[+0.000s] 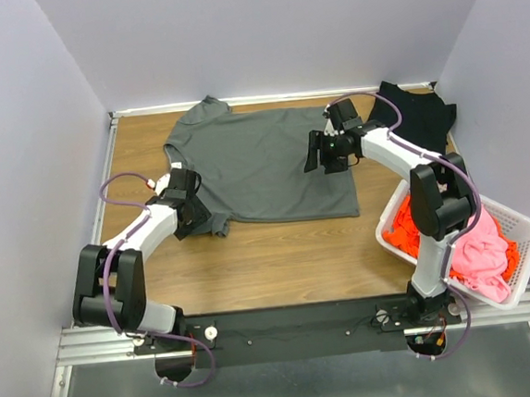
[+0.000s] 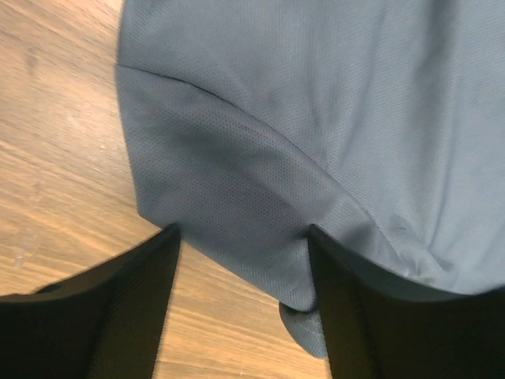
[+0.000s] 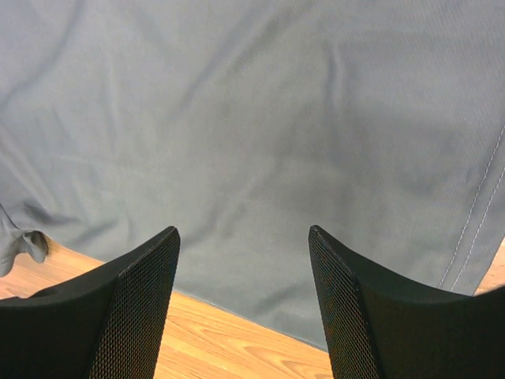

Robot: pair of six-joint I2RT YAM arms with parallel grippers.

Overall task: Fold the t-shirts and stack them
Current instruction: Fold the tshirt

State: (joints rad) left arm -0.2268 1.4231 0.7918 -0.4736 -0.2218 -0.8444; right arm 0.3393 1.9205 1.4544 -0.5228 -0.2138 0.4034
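The wooden table carries the grey shirt spread flat across its far half, collar toward the far left. A white basket sits at the right edge, holding an orange shirt and a pink shirt. A black shirt lies in the far right corner. The left gripper stands open, straddling the grey shirt's near sleeve. The right gripper stands open above the grey shirt's right side.
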